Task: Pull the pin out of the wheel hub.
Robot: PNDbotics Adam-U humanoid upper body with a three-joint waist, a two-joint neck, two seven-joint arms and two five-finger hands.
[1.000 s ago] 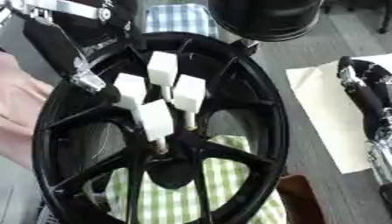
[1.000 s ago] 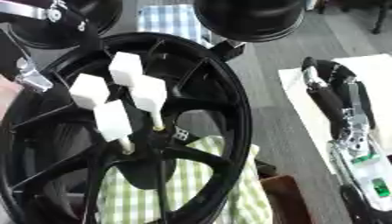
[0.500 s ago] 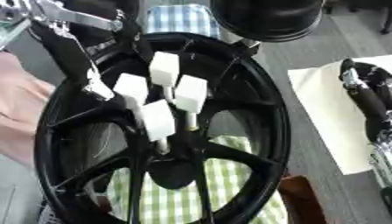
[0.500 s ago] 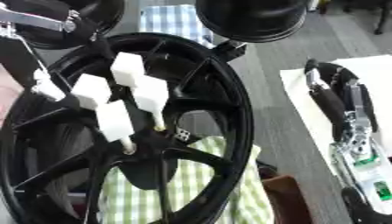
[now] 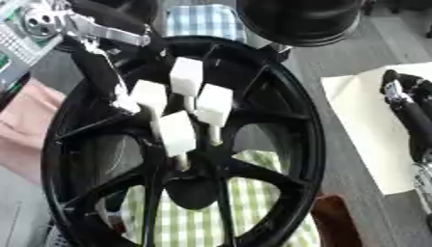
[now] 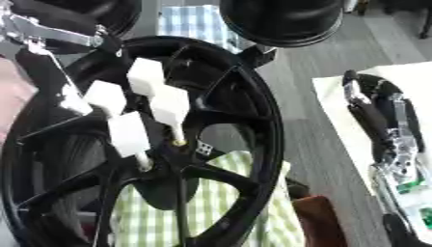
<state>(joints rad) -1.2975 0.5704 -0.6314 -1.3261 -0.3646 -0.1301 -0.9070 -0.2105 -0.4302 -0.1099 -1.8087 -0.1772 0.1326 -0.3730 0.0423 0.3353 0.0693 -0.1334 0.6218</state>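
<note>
The left hand (image 5: 118,91) reaches in from the far left, its fingertip touching the leftmost white-capped pin (image 5: 150,94); whether it pinches is unclear. Four such pins stand in the black wheel hub (image 5: 278,120). The right hand (image 6: 380,120) rests at the right, fingers relaxed.

Black right hand (image 6: 384,123) with silver joints.
</note>
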